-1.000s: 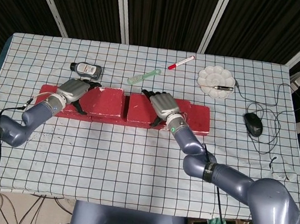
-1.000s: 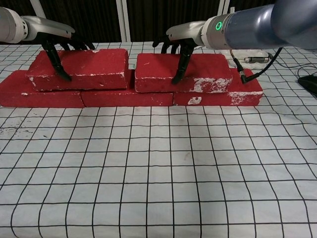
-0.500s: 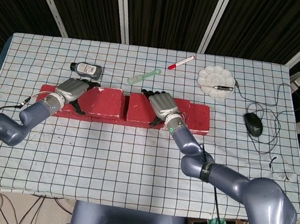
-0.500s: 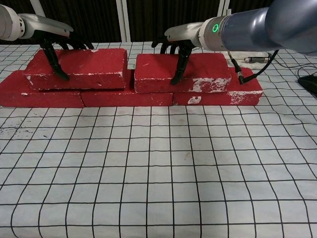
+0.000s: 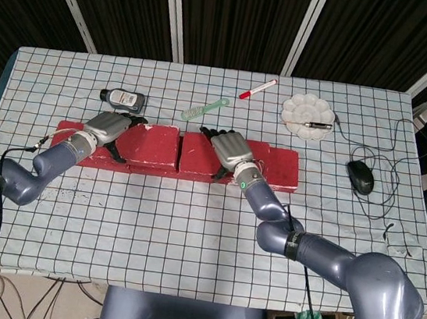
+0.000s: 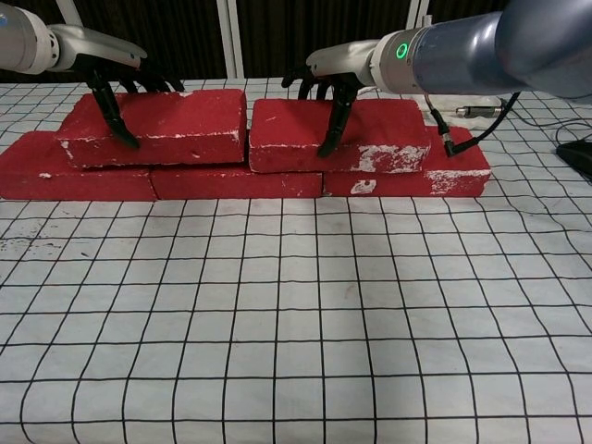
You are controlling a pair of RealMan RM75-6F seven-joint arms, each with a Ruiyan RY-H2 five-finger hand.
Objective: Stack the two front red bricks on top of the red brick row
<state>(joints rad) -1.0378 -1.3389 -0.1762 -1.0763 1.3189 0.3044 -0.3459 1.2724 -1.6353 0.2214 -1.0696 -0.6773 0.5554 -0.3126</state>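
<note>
Bricks are the worry: both upper ones already sit on the red brick row (image 6: 236,182), nearly butted. The left brick (image 6: 157,128) is clasped by the left hand (image 6: 116,79), the right brick (image 6: 338,135) by the right hand (image 6: 333,74), fingers draped over their front faces. Careless release could drag either forward off the row onto the counter (image 6: 296,305).

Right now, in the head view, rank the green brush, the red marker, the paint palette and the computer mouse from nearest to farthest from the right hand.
Measured from the right hand on its brick:
1. Green brush, just behind it, slightly to the left.
2. Red marker, farther back, slightly to the right.
3. Paint palette, at the back right.
4. Computer mouse, far right, near the table edge.
</note>
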